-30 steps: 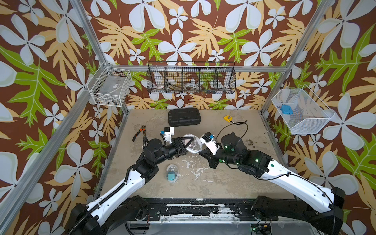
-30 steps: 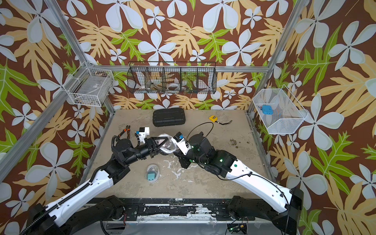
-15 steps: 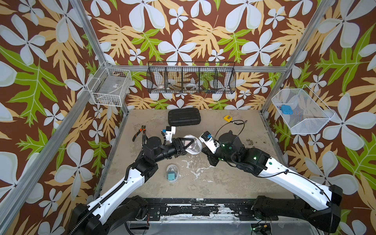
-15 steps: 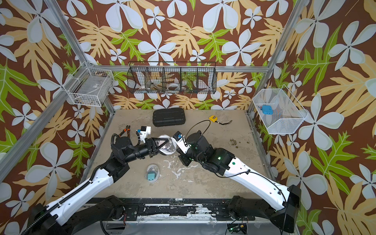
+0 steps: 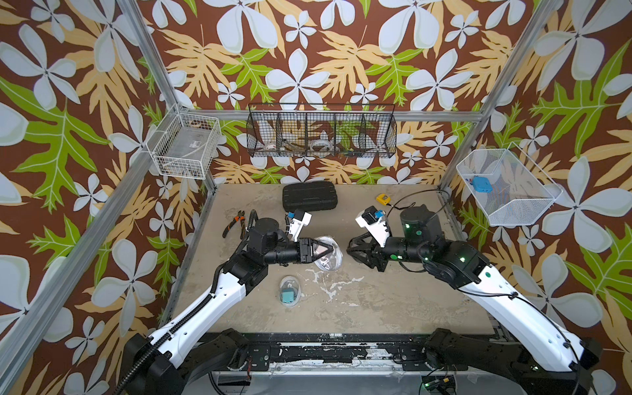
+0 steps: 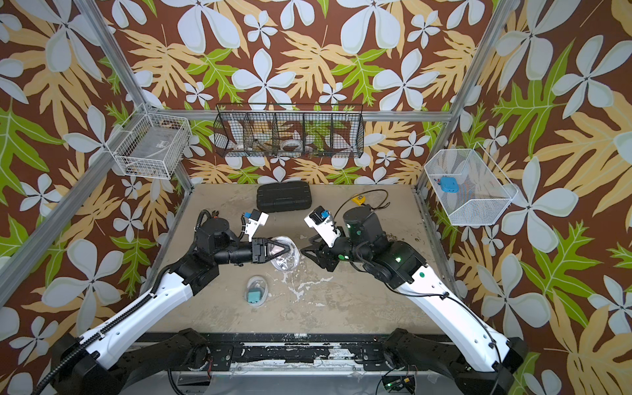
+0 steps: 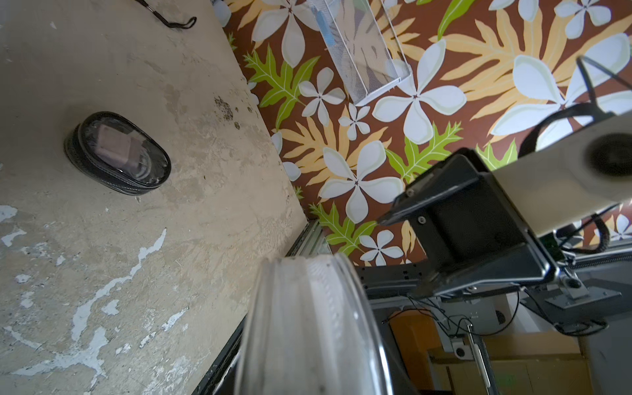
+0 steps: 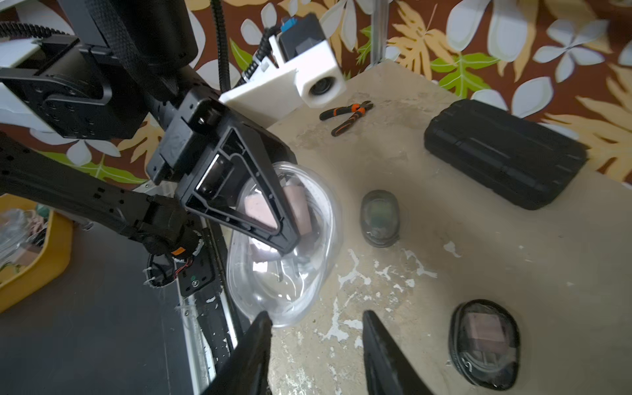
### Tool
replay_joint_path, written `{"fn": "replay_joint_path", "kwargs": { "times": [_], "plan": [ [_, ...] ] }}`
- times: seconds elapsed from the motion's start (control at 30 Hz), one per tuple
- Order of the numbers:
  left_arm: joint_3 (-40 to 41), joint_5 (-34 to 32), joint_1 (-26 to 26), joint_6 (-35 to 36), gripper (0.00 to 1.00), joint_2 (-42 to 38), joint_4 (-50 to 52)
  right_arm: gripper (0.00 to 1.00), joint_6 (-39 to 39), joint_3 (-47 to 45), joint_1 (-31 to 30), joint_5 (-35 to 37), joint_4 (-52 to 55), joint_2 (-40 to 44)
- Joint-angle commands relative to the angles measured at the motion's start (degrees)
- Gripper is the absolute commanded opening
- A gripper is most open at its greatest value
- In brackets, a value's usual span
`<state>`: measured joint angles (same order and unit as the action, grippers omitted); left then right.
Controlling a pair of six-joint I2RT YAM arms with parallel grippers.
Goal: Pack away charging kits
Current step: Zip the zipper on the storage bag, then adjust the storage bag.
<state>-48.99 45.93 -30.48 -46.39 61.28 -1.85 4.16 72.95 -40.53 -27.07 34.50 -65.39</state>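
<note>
Left pincer (image 5: 331,249) clenched on clear oval plastic case (image 5: 329,266), tilted on edge, long axis crosswise; right pincer (image 5: 349,248) spread empty, facing it, arm stretched high.

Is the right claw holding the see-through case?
No, the right gripper is open and empty; the left gripper holds the clear case.

Scuffed beige table (image 5: 393,301) carries a black ribbed case (image 5: 310,201), pliers (image 5: 235,224), and a teal-plug clear case (image 5: 289,294).
</note>
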Motion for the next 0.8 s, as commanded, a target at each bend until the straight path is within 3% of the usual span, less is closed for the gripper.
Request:
{"fn": "replay_joint_path", "kwargs": {
  "times": [0.0, 0.27, 0.4, 0.5, 0.6, 0.67, 0.77],
  "plan": [
    [0.11, 4.41, 0.11, 3.74, 0.04, -1.04, -2.02, 0.46, 1.99, -1.36, 0.19, -5.73, -1.63, -1.55],
    [0.08, 5.9, 0.07, 5.8, 0.06, -0.56, -1.19, 0.31, 5.57, -5.48, 0.19, -13.02, -7.89, -1.5],
    [0.2, 5.63, 0.08, 6.72, 0.07, -0.25, -1.31, 0.18, 7.17, -7.32, 0.19, -17.43, -10.36, -2.37],
    [0.59, 5.16, 0.07, 7.4, 0.08, -0.26, -1.4, 0.02, 8.76, -7.66, 0.19, -19.01, -11.61, -2.31],
    [1.63, 4.83, 0.07, 8.03, 0.11, -0.16, -1.64, 0.0, 12.22, -8.12, 0.34, -18.17, -13.61, -1.14],
    [2.91, 4.85, 0.11, 7.36, 0.17, -0.41, -2.46, 0.0, 16.35, -9.12, 0.29, -18.83, -16.89, -0.32],
    [6.55, 4.53, 0.07, 1.61, 0.36, -2.21, -9.07, 0.0, 22.84, -11.18, 0.29, -18.14, -21.55, 0.08]
  ]
}}
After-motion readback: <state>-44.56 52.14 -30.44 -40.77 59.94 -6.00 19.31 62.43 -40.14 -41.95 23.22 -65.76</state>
